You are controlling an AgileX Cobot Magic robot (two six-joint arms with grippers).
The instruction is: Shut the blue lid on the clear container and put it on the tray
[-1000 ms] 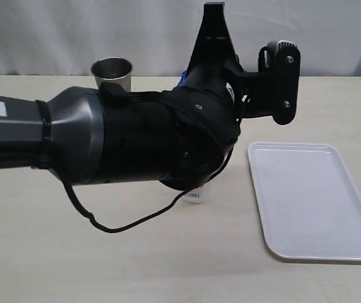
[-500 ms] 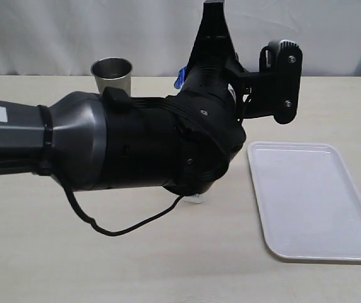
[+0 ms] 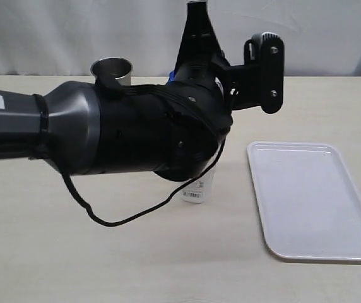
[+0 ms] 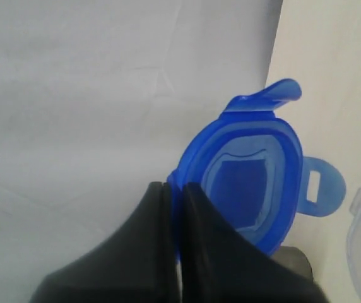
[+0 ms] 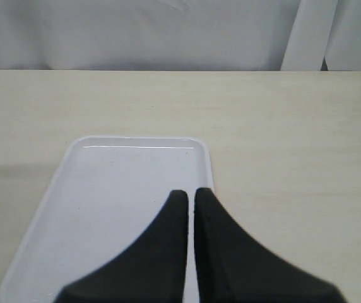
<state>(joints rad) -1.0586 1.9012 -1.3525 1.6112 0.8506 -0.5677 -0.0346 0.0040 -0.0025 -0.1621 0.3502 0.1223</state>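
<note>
The blue lid (image 4: 250, 180) is pinched by its edge in my shut left gripper (image 4: 173, 189), held up in front of the white curtain, its flap tabs spread. In the exterior view only a blue sliver of the lid (image 3: 170, 77) shows behind my bulky left arm. The clear container (image 3: 195, 188) stands upright on the table under that arm, only its barcoded base showing; a piece of its rim (image 4: 356, 252) appears beside the lid. The white tray (image 3: 313, 202) lies empty to the right. My right gripper (image 5: 187, 196) is shut on nothing short of the tray (image 5: 105, 202).
A grey steel cup (image 3: 112, 68) stands at the back left of the table. My left arm (image 3: 105, 132) covers most of the table's middle, with a black cable (image 3: 114, 222) hanging below it. A white curtain closes off the back.
My left arm has shifted left with the lid. More of the container's base shows below the arm than half a second ago.
</note>
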